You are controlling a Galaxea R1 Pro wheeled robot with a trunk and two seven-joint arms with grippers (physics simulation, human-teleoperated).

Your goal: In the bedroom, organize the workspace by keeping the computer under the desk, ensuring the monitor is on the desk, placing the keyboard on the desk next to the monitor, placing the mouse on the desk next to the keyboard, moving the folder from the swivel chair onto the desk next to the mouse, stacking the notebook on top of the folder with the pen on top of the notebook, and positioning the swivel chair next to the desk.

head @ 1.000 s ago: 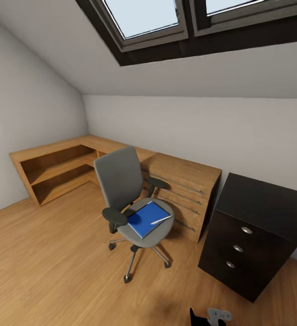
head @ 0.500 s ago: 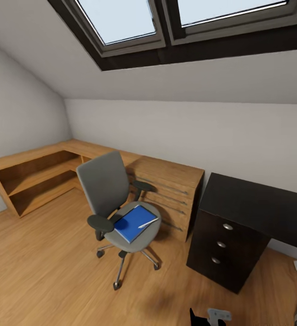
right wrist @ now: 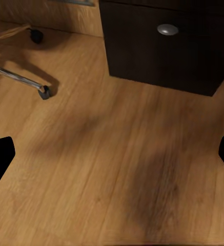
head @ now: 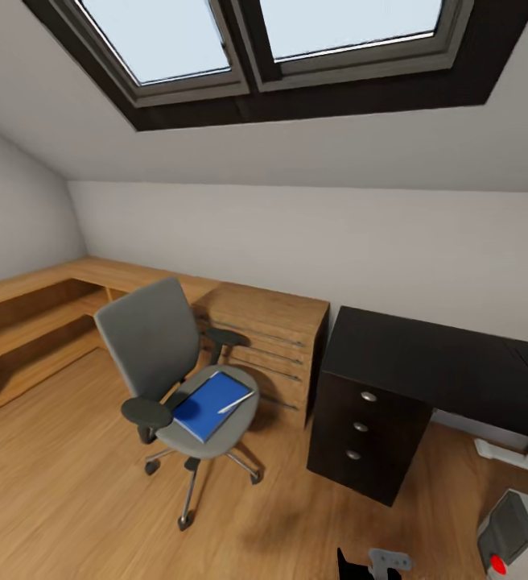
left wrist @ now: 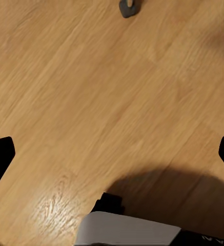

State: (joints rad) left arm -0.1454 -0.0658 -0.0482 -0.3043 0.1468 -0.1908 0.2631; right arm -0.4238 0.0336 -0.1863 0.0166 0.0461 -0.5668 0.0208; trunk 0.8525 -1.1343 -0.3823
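**Folder on the swivel chair, robot standing back from the desk**

Head view: the blue folder [head: 211, 404] lies flat on the seat of the grey swivel chair [head: 171, 370], with the thin white pen [head: 236, 401] resting across it. The chair stands on the wood floor [head: 63, 483] in front of a light-wood cabinet [head: 260, 334]. The black desk [head: 425, 362] stands just beside that cabinet, three silver knobs on its drawers. Skylights [head: 248, 40] sit in the sloped ceiling.

Left wrist view: the left gripper [left wrist: 112, 159] has its fingertips spread wide over bare floor, holding nothing.

Right wrist view: the right gripper [right wrist: 112, 159] is likewise spread wide and empty, facing the desk's bottom drawer and the chair's chrome legs.
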